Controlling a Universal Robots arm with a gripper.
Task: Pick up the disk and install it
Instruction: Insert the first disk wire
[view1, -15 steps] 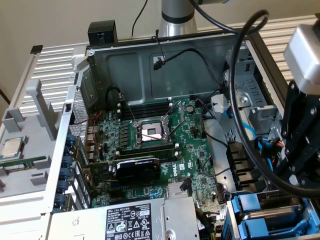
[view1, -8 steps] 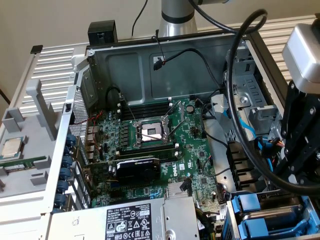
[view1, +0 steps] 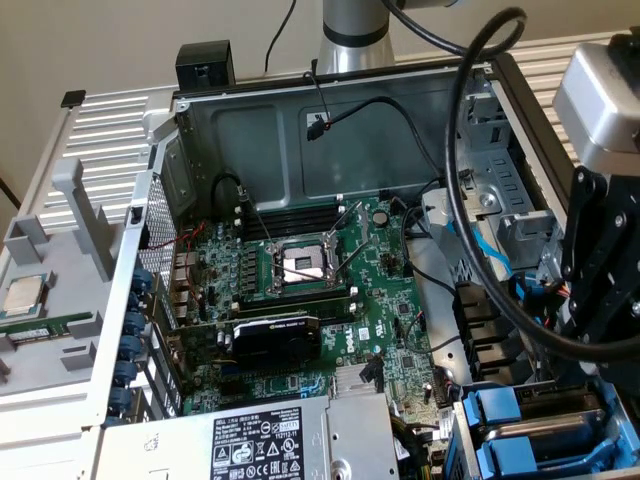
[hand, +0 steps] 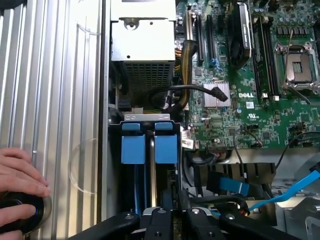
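Black end effector (hand: 174, 220), grip impossible to tell, hangs over blue-framed silver-grey metal disk (hand: 166, 149), apparently aligned to seat it in its steel bay (hand: 148, 118).

A thick black cable (view1: 452, 150) loops across the drive cage (view1: 500, 215) at the exterior view's right; above the motherboard (view1: 385, 290) the case (view1: 280, 130) stands open.

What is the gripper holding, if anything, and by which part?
Cannot be told. The gripper sits right over the blue-framed disks in the bay, but any contact is hidden.
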